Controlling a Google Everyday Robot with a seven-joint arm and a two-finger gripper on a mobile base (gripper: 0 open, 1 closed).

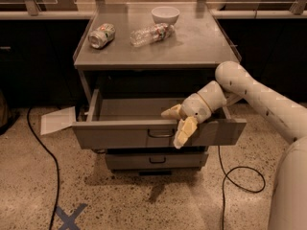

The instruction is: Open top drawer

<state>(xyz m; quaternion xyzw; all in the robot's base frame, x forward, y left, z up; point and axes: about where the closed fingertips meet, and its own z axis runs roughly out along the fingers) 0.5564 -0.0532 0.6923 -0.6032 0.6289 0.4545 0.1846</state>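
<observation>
The top drawer (120, 134) of the grey metal cabinet stands pulled out, and its shallow grey tray (136, 109) looks empty. Its small dark wire handle (160, 134) sits at the centre of the flat front. My gripper (171, 130) is at the drawer's front edge, just right of the handle. One cream finger (171, 112) lies over the top edge toward the tray. The other finger (184, 132) hangs down in front of the panel. The fingers are spread apart and hold nothing.
A lower drawer (153, 160) below is shut. On the cabinet top (201, 42) lie a crushed can (101, 35), a plastic bottle (151, 34) and a white bowl (165, 15). A paper sheet (56, 120) and black cables (41, 147) lie on the floor.
</observation>
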